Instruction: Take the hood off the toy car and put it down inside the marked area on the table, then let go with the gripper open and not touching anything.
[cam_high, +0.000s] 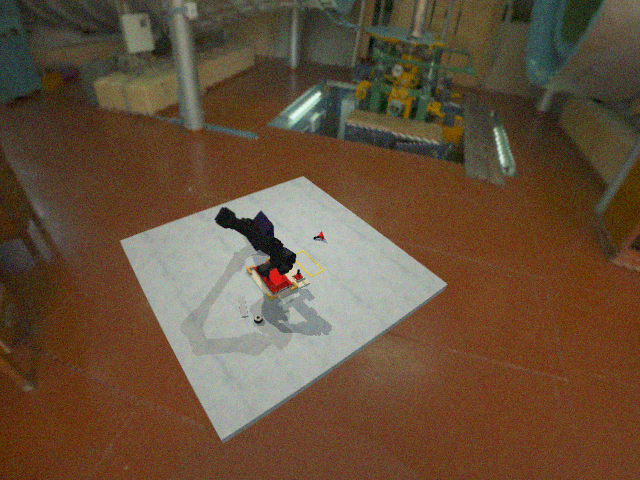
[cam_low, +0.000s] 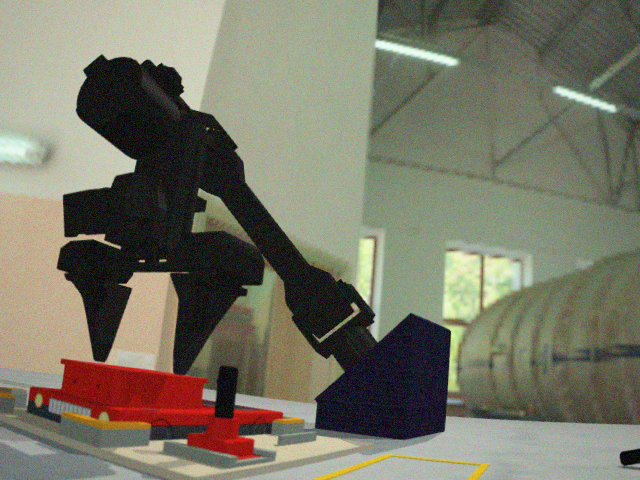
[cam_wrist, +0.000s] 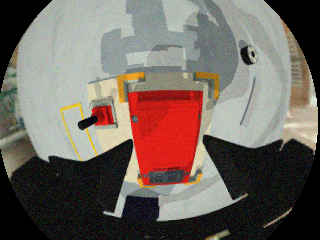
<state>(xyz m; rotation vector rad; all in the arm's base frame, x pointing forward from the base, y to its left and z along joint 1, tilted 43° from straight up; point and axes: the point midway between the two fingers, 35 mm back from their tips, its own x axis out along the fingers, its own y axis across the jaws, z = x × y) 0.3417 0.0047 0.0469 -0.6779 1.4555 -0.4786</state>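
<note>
The red hood (cam_high: 278, 279) (cam_low: 129, 384) (cam_wrist: 167, 127) is a raised box seated on the red toy car (cam_low: 248, 414), which rests on a beige base plate (cam_low: 333, 448) (cam_wrist: 125, 176). My gripper (cam_low: 140, 366) (cam_wrist: 168, 140) is open and empty, pointing down over the car. In the wrist view its fingertips stand on either side of the hood. In the exterior view the tips are near the level of the hood's top edge; whether they touch it is unclear. The marked area, a yellow outline (cam_high: 313, 260) (cam_low: 434, 459) (cam_wrist: 70, 106), lies empty beside the base plate.
A red block with an upright black lever (cam_high: 298, 275) (cam_low: 226, 392) (cam_wrist: 89, 122) stands on the plate, between car and marked area. Grey and orange corner stops surround the car. A small wheel (cam_high: 258, 319) (cam_wrist: 250, 54) and a red-and-black piece (cam_high: 320, 236) lie on the table.
</note>
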